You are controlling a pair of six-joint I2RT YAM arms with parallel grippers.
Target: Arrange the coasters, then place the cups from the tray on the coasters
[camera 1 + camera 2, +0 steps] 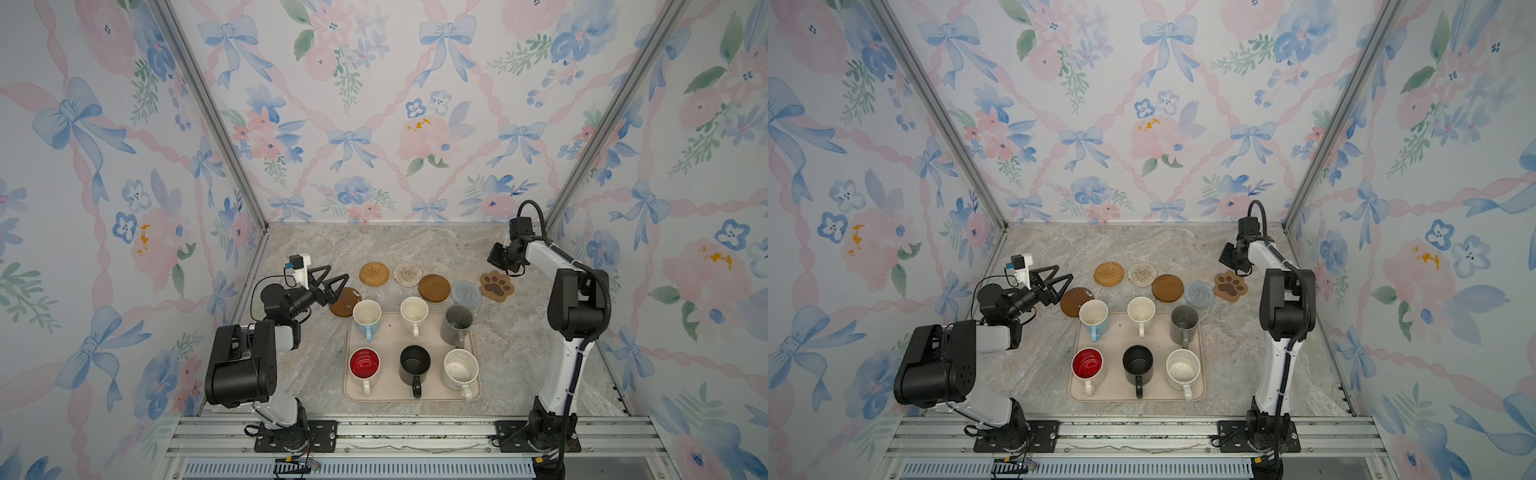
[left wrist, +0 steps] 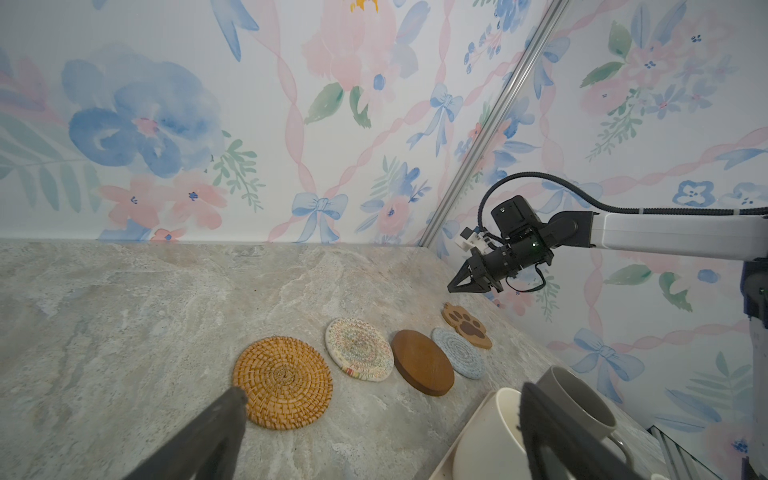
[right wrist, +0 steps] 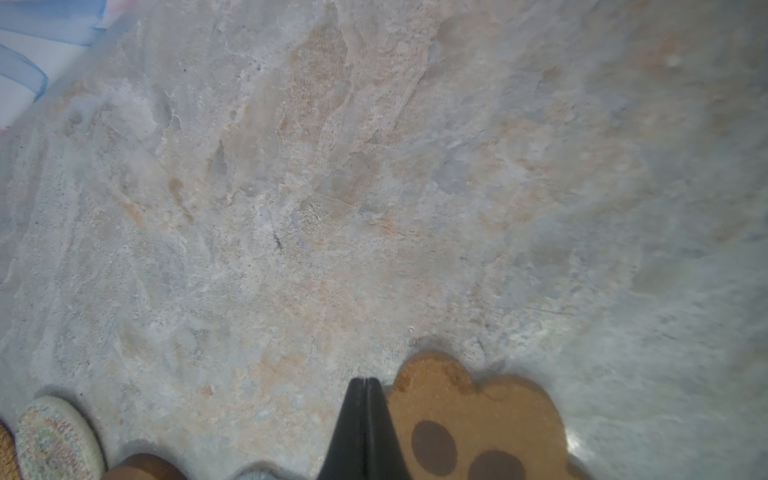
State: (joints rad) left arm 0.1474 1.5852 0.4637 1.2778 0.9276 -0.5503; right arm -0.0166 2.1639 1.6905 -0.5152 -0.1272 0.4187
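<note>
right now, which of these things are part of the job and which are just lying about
Job: tray, light blue mug, cream mug, grey mug, red-lined mug, black mug, speckled mug, rattan coaster, cream woven coaster, blue-grey coaster, paw coaster, centre brown disc, left brown disc.
Not the job: table, floral wall, metal rail.

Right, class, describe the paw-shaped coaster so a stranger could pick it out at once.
Find the beige tray on the marble table; a row of coasters lies beyond it. The paw coaster ends that row on the right, beside a blue-grey woven round. It alone is not round: tan wood with dark brown pads.
</note>
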